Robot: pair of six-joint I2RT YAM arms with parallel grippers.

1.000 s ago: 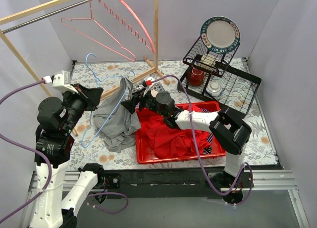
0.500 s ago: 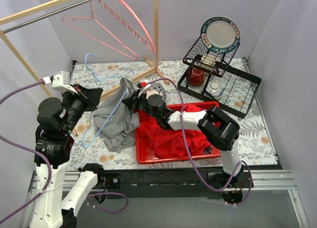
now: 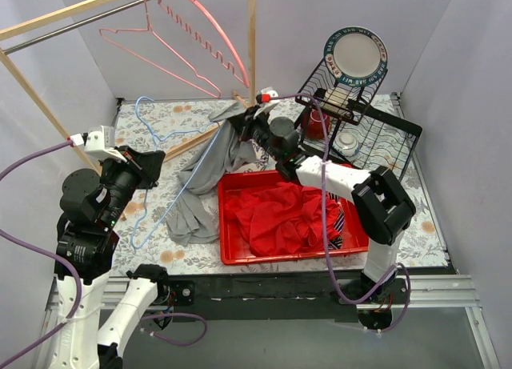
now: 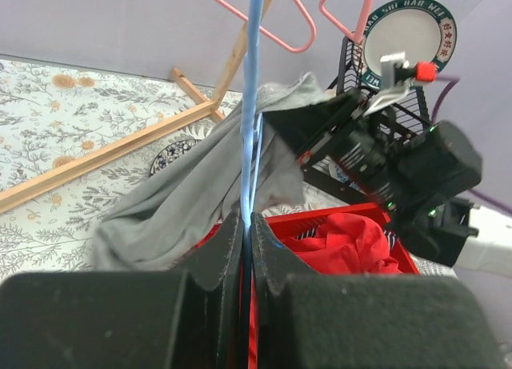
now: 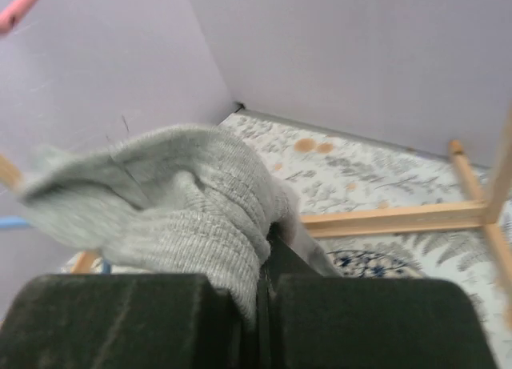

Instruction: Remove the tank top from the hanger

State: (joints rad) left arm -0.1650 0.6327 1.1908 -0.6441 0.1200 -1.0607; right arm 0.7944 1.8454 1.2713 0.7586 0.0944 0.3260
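Tank top (image 3: 196,210) tight in the right hand (image 3: 239,128), blue hanger wire (image 4: 255,65) tight in the left hand (image 4: 246,225).

**Soft, even light; blur only in the wrist views**

Bright, diffuse light fell from above onto my worktop (image 3: 180,255), and the shadows there were faint and soft-edged. The overhead picture was sharp throughout. In my left wrist view, my left jaws were black, defocused blocks along the bottom. In my right wrist view, the grey tank top (image 5: 184,217) smeared at its left edge, and the wooden frame (image 5: 400,217) behind looked soft.
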